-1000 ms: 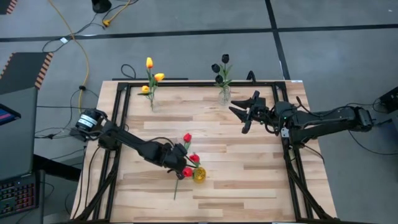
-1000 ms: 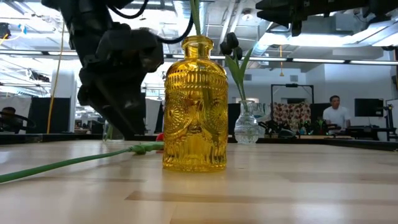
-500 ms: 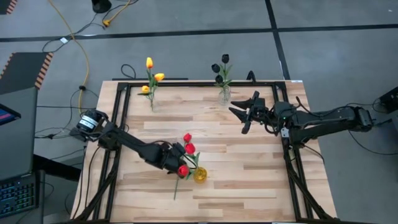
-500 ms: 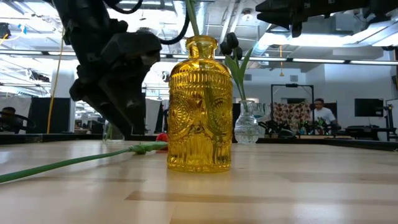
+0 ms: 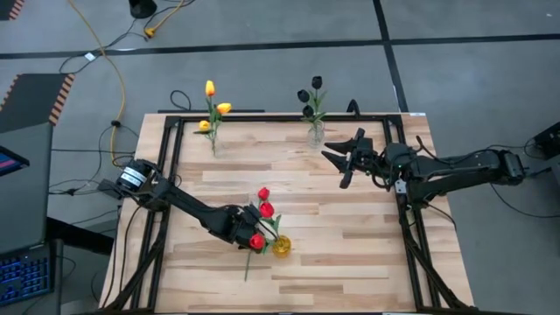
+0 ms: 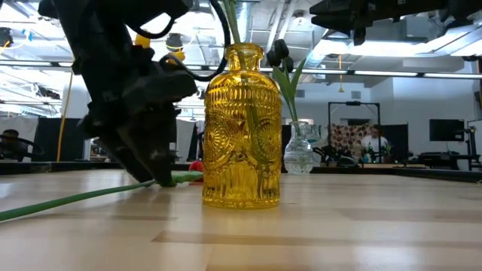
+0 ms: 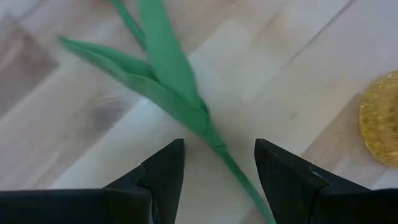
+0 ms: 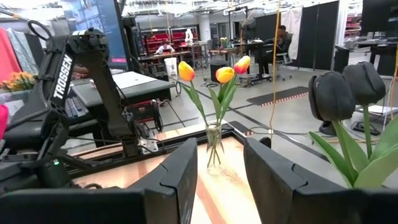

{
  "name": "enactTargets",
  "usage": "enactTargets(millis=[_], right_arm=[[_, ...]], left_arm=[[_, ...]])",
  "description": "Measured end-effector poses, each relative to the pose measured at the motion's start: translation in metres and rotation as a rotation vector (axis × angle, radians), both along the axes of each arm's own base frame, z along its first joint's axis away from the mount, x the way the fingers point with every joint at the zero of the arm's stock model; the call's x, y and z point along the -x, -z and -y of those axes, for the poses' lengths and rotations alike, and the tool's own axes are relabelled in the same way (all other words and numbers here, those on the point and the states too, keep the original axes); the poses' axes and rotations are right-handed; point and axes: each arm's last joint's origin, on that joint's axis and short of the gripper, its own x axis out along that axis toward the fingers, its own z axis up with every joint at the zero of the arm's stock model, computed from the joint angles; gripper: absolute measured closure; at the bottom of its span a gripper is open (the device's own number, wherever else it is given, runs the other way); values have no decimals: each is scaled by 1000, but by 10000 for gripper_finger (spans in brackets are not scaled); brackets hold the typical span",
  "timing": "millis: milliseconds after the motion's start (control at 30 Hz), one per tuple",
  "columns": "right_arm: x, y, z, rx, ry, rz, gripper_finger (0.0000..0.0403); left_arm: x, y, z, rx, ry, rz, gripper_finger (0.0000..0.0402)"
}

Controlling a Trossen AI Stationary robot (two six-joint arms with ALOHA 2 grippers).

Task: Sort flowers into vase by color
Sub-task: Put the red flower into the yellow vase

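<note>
Left pincer [image 5: 248,236] is low at the surface [image 5: 350,254], fingers spread astride a loose red tulip's stem [image 7: 186,106] beside the yellow vase [image 5: 281,246]. Right pincer [image 5: 343,157] — spread, empty — hovers near the black tulips [image 5: 311,98] at the far edge.

A yellow cable [image 5: 112,70] trails across the grey floor [image 5: 455,79] beyond the wooden table [image 5: 350,254].

Tulips: red heads [image 5: 263,210] on green stems; yellow-orange heads [image 8: 224,74]; black heads [image 8: 346,91]. Stem w/ leaves [image 7: 168,87] bright green. Vase [image 6: 241,128] amber-yellow glass, embossed ribs & rosettes. Other vases [image 6: 299,149] clear. Table [image 5: 350,254] pale wood planks, black frame. Arms dark.
</note>
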Motion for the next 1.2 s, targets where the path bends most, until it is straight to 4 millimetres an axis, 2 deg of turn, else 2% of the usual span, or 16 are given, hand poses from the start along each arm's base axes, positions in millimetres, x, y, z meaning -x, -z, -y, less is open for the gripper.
enactTargets(millis=[300,867,1000,1200], right_arm=[[0,1,1,0,4,-14,246],[0,1,1,0,4,-13,246],[0,1,1,0,4,-13,246],[0,1,1,0,4,-13,246]], left_arm=[[-2,3,-1,7,-50,17,223],[-2,3,-1,27,-86,19,377],[-2,3,-1,31,-85,22,396],[0,-8,-2,45,-83,41,391]])
